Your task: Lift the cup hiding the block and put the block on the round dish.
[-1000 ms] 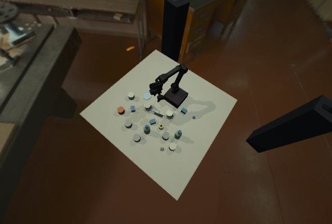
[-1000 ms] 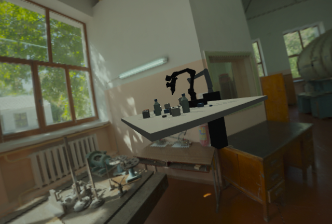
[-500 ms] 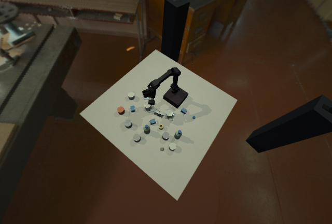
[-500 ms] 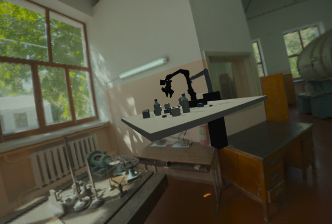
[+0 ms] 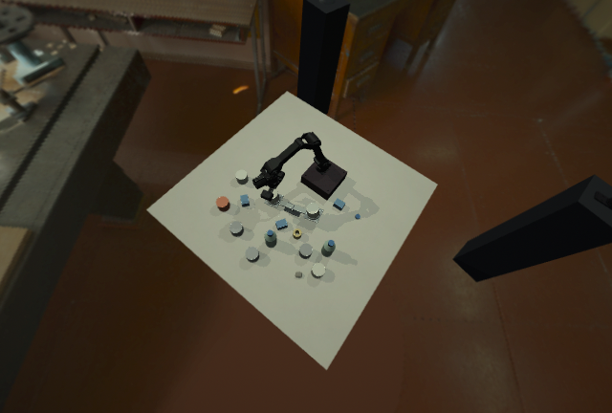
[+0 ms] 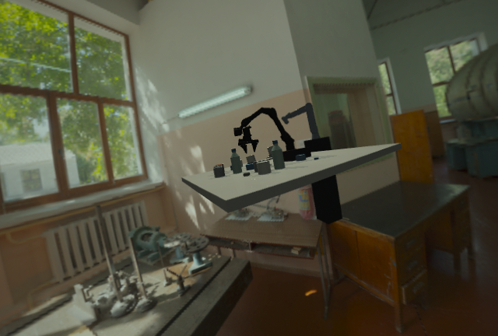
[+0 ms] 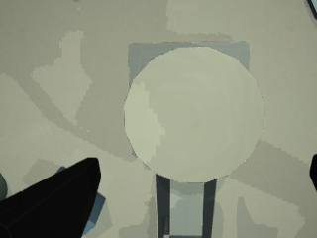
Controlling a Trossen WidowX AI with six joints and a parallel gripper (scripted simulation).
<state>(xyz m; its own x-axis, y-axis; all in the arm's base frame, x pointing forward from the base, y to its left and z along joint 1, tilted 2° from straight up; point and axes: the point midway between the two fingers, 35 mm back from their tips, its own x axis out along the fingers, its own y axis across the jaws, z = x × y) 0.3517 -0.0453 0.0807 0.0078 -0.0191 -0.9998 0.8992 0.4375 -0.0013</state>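
A pale cup [image 5: 275,199] [image 7: 198,114] stands upside down on one end of the balance [image 5: 293,208] [image 7: 139,54]. The matching cup [image 5: 312,210] stands on the other end. My gripper [image 5: 273,190] [image 6: 250,152] [image 7: 205,167] is open and empty, pointing down above the first cup. In the wrist view the fingers are on either side of the cup's near edge, with wide gaps. The hidden block does not show under either cup. I cannot tell which balance end is lower. The round dish is not clearly visible; the arm covers part of the table in the top view.
Blue blocks [image 5: 244,200] [image 5: 281,224] [image 5: 338,204] lie around the balance. Bottles [image 5: 270,238] [image 5: 328,247] stand beyond it, near a yellow ring [image 5: 296,229] and grey cylinders [image 5: 236,228] [image 5: 251,253] [image 5: 305,250]. A white cylinder [image 5: 241,176] and a red cylinder [image 5: 223,203] stand at the left.
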